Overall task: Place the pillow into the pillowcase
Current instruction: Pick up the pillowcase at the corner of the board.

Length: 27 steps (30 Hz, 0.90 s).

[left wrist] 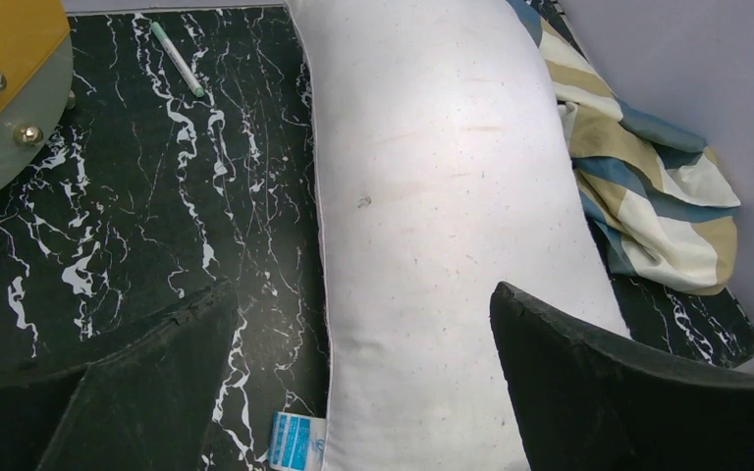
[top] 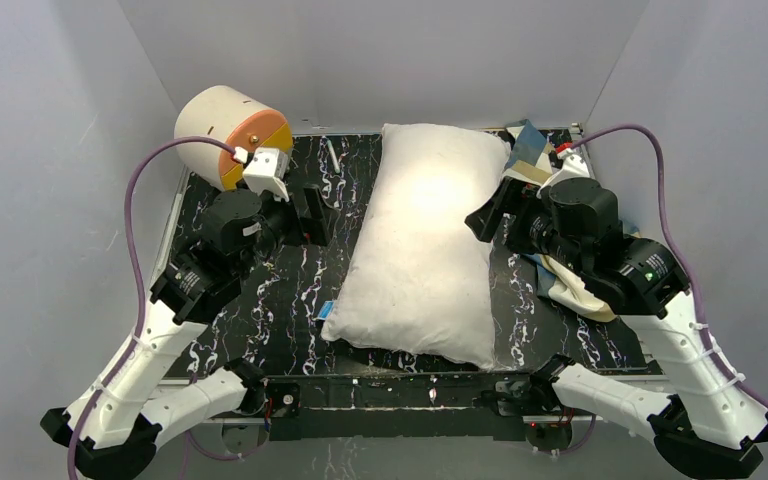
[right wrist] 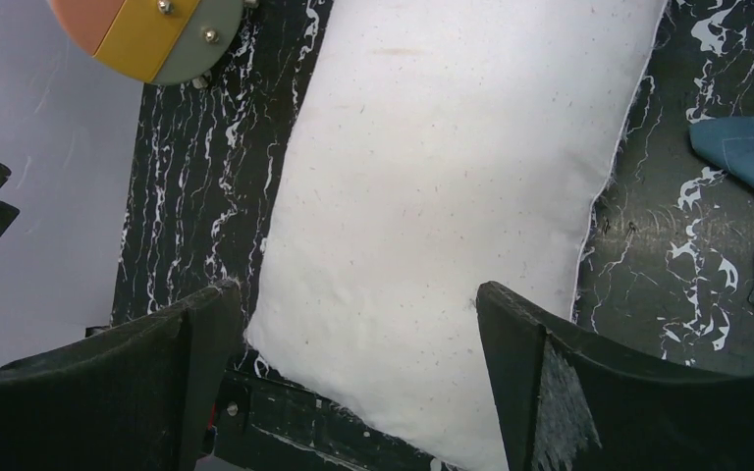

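Observation:
The plump white pillow (top: 420,240) lies lengthwise down the middle of the black marbled table (top: 260,320), with a blue label (left wrist: 295,442) at its near left corner. The pillowcase (top: 530,150), in blue, tan and cream blocks, is crumpled at the back right and partly hidden under my right arm; the left wrist view shows it bunched beside the pillow (left wrist: 648,196). My left gripper (top: 300,215) hovers open over the bare table left of the pillow. My right gripper (top: 488,215) hangs open above the pillow's right side (right wrist: 355,289). Neither holds anything.
A cream-and-orange cylinder (top: 230,135) stands at the back left corner. A thin green-white pen (top: 332,155) lies beside the pillow's far left. Grey walls close in the table on three sides.

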Motion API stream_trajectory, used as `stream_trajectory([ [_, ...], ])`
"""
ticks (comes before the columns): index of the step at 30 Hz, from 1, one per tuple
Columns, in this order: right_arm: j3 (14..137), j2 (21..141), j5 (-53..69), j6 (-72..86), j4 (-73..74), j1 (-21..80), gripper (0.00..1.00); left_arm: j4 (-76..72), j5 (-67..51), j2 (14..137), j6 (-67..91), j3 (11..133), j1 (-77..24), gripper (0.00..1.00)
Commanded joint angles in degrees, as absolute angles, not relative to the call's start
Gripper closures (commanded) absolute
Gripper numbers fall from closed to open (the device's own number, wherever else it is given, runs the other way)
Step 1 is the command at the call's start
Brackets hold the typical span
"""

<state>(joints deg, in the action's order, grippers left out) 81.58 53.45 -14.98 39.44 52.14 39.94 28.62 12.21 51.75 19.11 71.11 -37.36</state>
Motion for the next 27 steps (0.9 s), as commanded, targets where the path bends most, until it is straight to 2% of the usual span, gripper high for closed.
stream_trajectory([
  [1,80.8,52.7,-15.3,40.1,50.6,40.2,0.02,27.5,13.4,50.4,19.0,69.3,-37.6,0.02],
  [9,80.0,54.0,-16.5,40.0,50.3,40.2,0.02,27.5,10.9,55.4,20.2,66.6,-37.5,0.02],
  [14,78.1,55.8,-22.0,39.9,49.8,40.2,0.02,27.2,6.7,60.5,22.5,64.7,-37.6,0.02],
  [24,77.9,67.7,-39.1,35.5,53.1,38.8,0.01,25.8,0.4,66.4,22.3,57.3,-37.6,0.02],
  [27,78.8,70.7,-37.6,30.1,50.1,34.4,0.02,23.9,-2.8,66.2,23.6,54.7,-37.6,0.02],
])
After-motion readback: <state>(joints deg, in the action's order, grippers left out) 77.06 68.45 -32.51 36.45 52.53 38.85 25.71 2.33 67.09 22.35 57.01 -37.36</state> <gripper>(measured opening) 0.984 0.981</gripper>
